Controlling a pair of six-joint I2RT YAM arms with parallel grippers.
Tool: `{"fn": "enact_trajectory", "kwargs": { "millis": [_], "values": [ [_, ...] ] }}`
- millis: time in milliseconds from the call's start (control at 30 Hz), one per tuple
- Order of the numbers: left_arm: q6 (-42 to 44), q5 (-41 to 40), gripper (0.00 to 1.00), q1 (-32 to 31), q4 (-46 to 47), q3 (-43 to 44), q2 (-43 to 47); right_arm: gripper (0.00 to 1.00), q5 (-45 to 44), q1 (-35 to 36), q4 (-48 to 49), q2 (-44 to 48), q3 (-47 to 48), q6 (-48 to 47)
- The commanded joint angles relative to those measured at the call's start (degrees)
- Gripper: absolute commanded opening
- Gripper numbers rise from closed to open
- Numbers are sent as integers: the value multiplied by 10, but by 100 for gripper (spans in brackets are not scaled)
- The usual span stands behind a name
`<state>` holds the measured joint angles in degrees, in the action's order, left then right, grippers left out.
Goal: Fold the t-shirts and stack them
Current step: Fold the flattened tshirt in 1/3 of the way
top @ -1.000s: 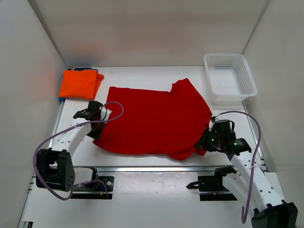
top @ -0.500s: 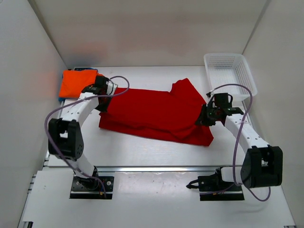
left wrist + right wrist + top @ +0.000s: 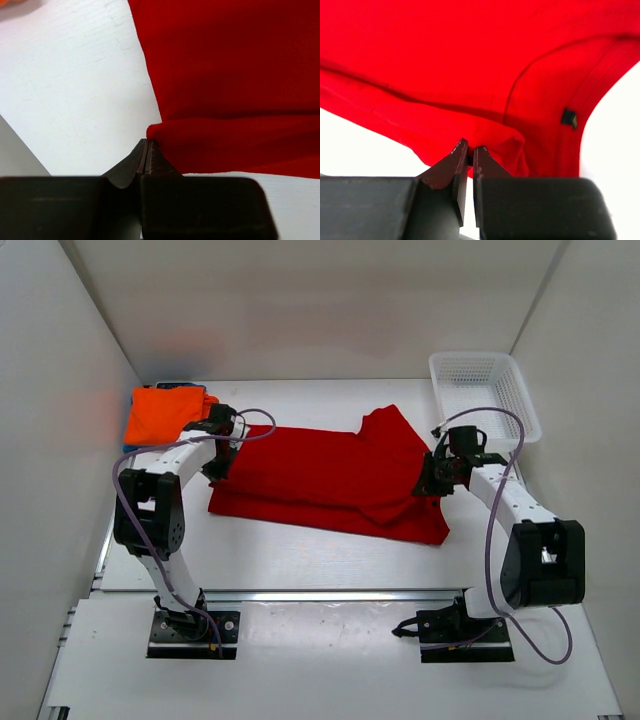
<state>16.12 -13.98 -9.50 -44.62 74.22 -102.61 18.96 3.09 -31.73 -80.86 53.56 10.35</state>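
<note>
At the far left, a folded orange cloth t-shirt (image 3: 165, 416) is lying over a sliver of blue cloth, probably the blue t-shirt. Just beside it, the left edge of the deep red cloth t-shirt (image 3: 330, 480) is being pinched by the left gripper (image 3: 147, 145), its jaws pressed together on a fold. The red shirt is lying doubled over across the middle of the white table (image 3: 300, 555). Its right end is being pinched likewise by the right gripper (image 3: 469, 147). For a clean fold, both edges are probably best carried level and laid down together. A small dark label is being shown only by the right wrist view, and the white plastic lattice basket (image 3: 528, 410) only from above.
</note>
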Motion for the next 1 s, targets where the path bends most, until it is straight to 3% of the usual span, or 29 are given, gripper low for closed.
{"fn": "enact_trajectory", "kwargs": {
  "millis": [0, 200, 267, 467, 567, 733, 967],
  "values": [
    [6, -32, 0, 6, 12, 12, 7, 0, -23, 6, 4, -20, 44, -24],
    [3, -5, 0, 17, -33, 3, 71, 0, -11, 22, -49, 34, 45, -15],
    [11, 18, 0, 17, -98, -11, 107, 0, -17, 31, -85, 78, 20, -1],
    [39, 58, 0, 13, -189, -178, 227, 0, 3, 67, -188, 278, -81, 97],
    [31, 87, 0, 6, -207, -239, 237, 0, 9, 96, -209, 336, -122, 143],
    [24, 96, 0, 8, -213, -258, 240, 0, 4, 119, -252, 344, -126, 138],
    [37, 64, 0, 16, -188, -227, 220, 0, 31, 41, -218, 302, -93, 66]
  ]
}}
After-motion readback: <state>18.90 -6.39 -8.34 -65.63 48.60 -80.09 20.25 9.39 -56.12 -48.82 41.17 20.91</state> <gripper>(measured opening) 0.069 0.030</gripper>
